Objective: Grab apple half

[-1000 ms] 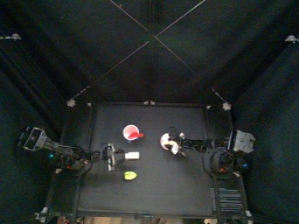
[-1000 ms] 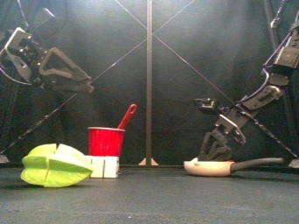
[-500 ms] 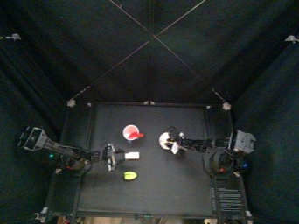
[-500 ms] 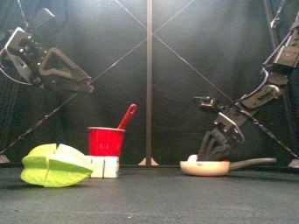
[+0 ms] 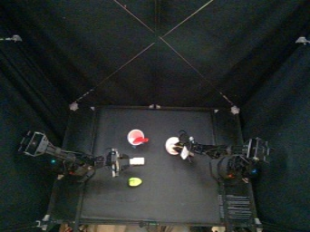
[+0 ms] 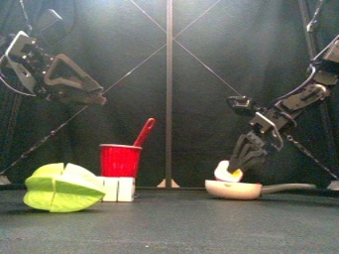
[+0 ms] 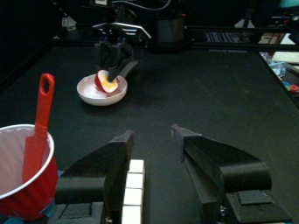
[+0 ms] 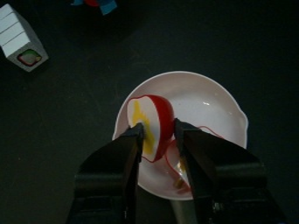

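On my bench [image 6: 169,223], the star fruit sits front left, cup [image 6: 121,160] behind it, bowl [image 6: 235,189] to the right.

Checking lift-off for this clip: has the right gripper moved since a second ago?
Yes. In the front view the right gripper has risen above the white pan, which stays on the table, and it now holds the apple half just over the pan.

Right tool [image 8: 160,149] clamped on apple half [image 8: 152,129]; left tool [image 7: 152,144] agape, raised.
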Available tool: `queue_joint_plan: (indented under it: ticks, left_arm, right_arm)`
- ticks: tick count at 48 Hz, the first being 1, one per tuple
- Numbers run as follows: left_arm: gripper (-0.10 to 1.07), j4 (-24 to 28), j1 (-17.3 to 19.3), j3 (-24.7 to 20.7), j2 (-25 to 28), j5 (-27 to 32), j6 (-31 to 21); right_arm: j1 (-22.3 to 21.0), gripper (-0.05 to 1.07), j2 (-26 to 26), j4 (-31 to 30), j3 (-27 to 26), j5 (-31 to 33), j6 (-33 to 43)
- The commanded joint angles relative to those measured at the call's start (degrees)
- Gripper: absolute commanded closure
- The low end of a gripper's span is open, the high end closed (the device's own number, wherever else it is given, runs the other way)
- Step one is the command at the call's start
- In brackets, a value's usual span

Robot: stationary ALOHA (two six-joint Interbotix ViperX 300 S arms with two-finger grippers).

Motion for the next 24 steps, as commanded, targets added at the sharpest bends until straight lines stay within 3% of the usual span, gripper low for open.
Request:
queue_joint_plan:
  ticks: [1, 24]
  left_arm:
    - [0.18, 0.18, 0.09, -0.79, 0.00, -0.26, 0.00]
    - [0.18, 0.09, 0.09, -1.05, 0.00, -0.26, 0.00]
  right_arm:
    - [0.18, 0.35, -3.34, 0.00, 0.44, -0.26, 0.09]
    - [0.26, 0.35, -4.66, -0.35, 1.23, -0.26, 0.00]
